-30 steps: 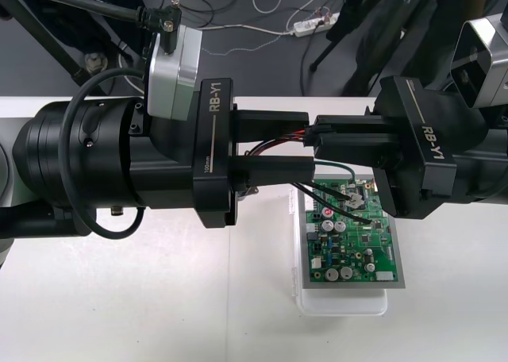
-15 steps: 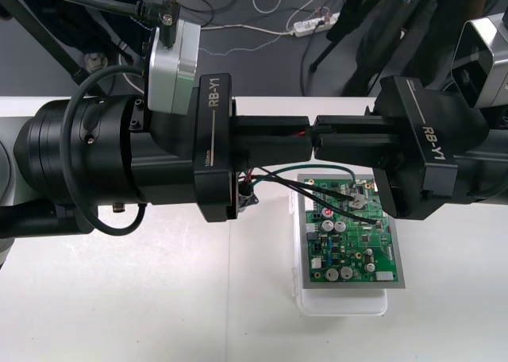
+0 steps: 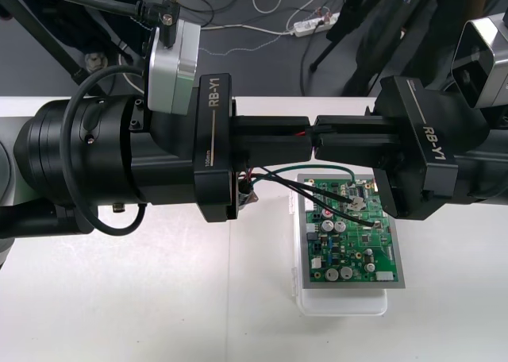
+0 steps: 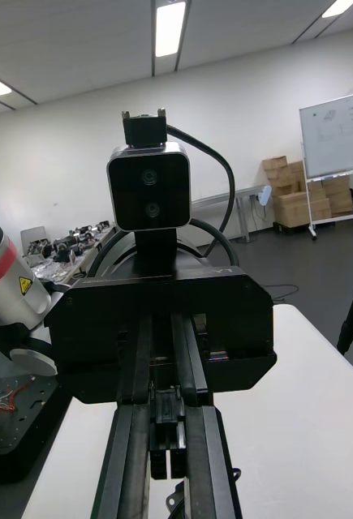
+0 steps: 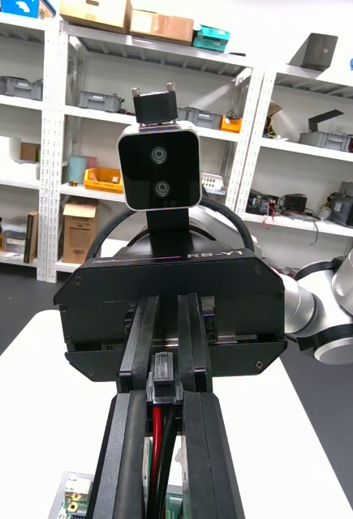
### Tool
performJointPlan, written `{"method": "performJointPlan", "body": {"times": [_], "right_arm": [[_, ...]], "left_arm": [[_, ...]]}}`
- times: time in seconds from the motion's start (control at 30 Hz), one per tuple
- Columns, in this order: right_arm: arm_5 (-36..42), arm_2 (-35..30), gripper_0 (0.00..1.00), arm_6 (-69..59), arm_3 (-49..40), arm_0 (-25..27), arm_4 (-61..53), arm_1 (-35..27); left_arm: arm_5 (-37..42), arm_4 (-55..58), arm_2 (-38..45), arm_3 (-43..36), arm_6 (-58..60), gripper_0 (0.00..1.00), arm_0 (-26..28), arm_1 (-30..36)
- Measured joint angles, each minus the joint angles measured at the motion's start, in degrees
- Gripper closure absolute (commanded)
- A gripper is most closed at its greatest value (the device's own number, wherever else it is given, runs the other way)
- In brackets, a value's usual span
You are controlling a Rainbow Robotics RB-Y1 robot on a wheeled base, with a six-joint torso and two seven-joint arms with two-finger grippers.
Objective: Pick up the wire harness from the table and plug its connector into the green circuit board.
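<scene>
Meeting fingertip to fingertip above the far side of the table (image 3: pixel 119 298), the left gripper (image 3: pixel 305 142) and right gripper (image 3: pixel 321 142) both pinch the wire harness (image 3: pixel 317 169) aloft, its wires looping over the green circuit board (image 3: pixel 353 247); pickup looks done, plugging in remains.

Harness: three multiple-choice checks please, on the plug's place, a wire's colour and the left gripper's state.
1. The plug is: A. seated in the board; B. held between left gripper and right gripper; C. lying loose beside the board.
2. The wire arcing by the green circuit board's far edge is: A. yellow; B. blue; C. green.
3. The left gripper is: A. shut on the harness; B. wide open; C. parked aside.
B: both grippers' tips meet on it. C: the front view shows it green. A: red and black wires run between its fingers.
</scene>
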Motion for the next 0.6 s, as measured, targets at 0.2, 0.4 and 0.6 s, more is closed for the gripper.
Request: {"method": "performJointPlan", "body": {"times": [0.2,0.4,0.6], "right_arm": [[0.0,0.0,0.68,0.0,0.0,0.01,0.0,0.0],[-0.01,0.0,0.0,0.0,-0.01,0.01,-0.17,0.0],[-0.01,0.0,0.0,0.0,-0.01,0.01,-0.24,0.0]], "left_arm": [[0.0,0.01,0.0,0.0,0.0,1.0,0.0,0.0],[0.0,0.01,0.0,0.01,0.0,1.0,0.0,0.0],[0.0,0.01,0.0,0.01,0.0,1.0,0.0,0.0]]}}
